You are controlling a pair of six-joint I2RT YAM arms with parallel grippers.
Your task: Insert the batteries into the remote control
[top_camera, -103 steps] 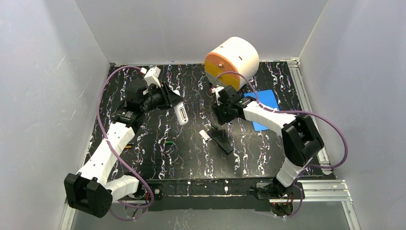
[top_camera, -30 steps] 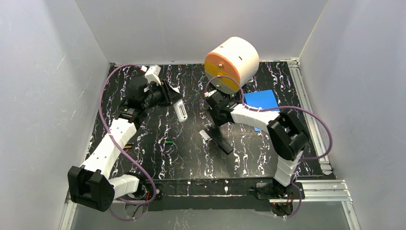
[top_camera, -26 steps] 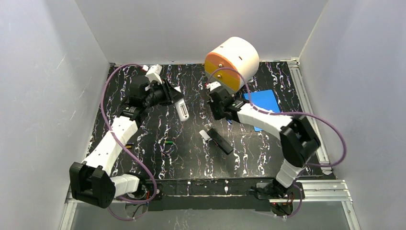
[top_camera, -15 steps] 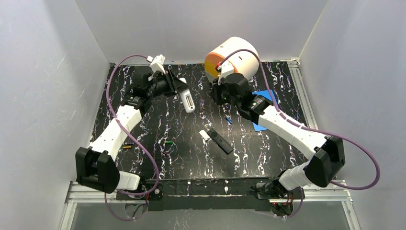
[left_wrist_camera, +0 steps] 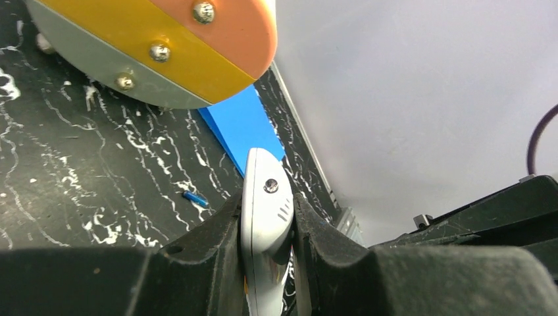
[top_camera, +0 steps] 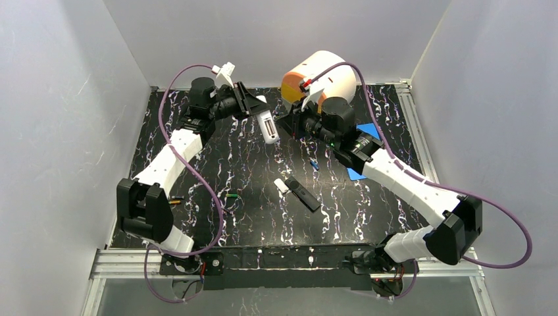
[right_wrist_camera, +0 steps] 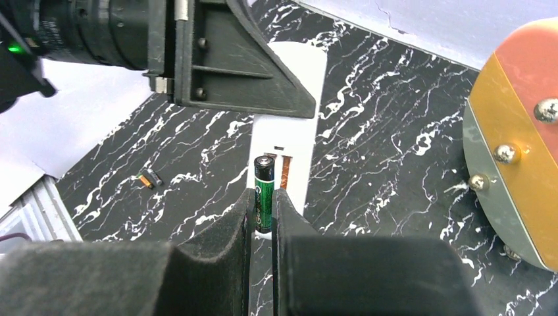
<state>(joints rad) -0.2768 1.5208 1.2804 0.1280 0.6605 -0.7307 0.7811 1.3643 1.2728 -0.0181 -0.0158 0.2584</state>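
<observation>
My L jaws clamp white plastic remote (left_wrist_camera: 265, 217), open battery bay (right_wrist_camera: 285, 170) facing R jaws, which pinch green cylindrical battery (right_wrist_camera: 264, 187) near it. Orange-white drum (top_camera: 319, 79) sits behind on counter.

Plain grey walls (top_camera: 59, 99) on three sides; black, white-veined tabletop (top_camera: 263, 224) below.

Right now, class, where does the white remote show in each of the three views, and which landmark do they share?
Top external: white remote, upper centre, in the left gripper.
Left wrist: the remote, bottom centre, clamped between the fingers.
Right wrist: the remote, centre, behind the green battery.
Shared landmark: the orange-and-white drum, top centre, top left, right edge respectively.
</observation>
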